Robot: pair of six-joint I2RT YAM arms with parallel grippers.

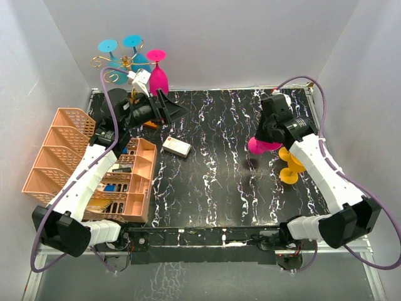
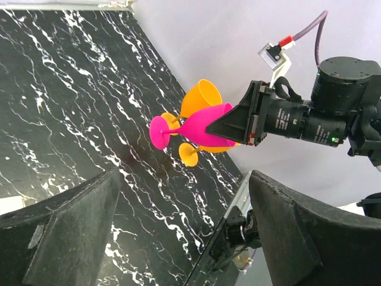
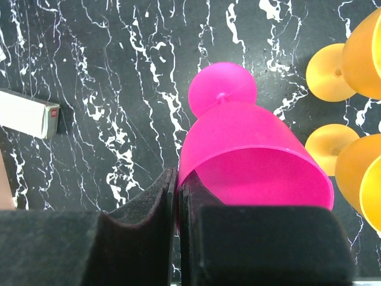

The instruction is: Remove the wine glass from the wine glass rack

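The right tool (image 3: 178, 179) is pinching the rim of the pink wine glass (image 3: 250, 155), held above the tabletop (image 1: 213, 188) well apart from the wine glass rack (image 1: 114, 76), while the left tool (image 2: 184, 173) is spread wide and empty close beside the rack. To finish well, I would lower the foot (image 3: 222, 89) level onto bare tabletop, short of the two orange glasses (image 1: 289, 164) sitting farther still from the rack, and only then open the tool.
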